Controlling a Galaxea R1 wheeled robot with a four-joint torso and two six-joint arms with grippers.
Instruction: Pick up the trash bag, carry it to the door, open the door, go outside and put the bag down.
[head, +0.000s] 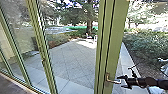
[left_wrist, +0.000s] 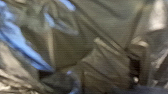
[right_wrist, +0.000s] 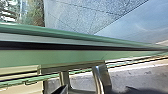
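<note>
Door handle (head: 113, 81) lies at 9 o'clock from the right gripper (head: 120, 82), long axis approximately 9-to-3 o'clock, free end between the parted fingers; contact cannot be confirmed. Trash bag (left_wrist: 105, 62) is close before the left wrist camera.

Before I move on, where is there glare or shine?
Head view: the far paving is washed out by sun; left wrist view: white and blue glints on the crinkled trash bag; right wrist view: a bright streak on the door handle.
</note>
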